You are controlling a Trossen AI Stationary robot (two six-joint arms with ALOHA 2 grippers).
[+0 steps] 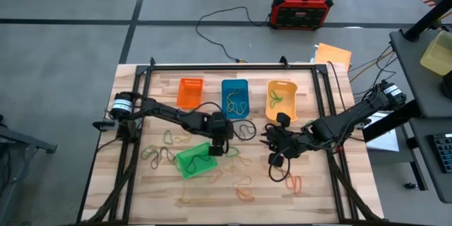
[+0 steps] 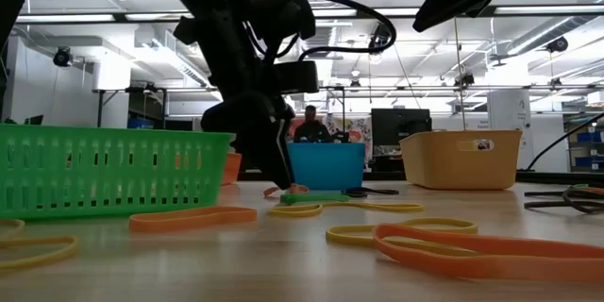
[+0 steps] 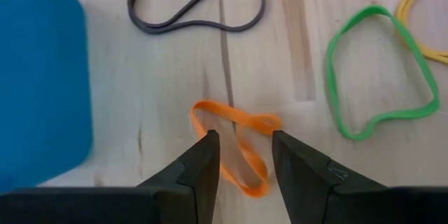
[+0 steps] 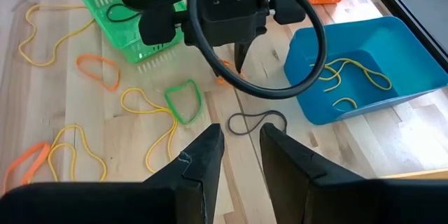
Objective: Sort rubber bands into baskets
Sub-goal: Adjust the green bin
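No readable text, label or number anywhere.

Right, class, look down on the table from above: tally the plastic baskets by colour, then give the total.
orange basket: 1
blue basket: 1
yellow-orange basket: 1
green basket: 1
Total: 4
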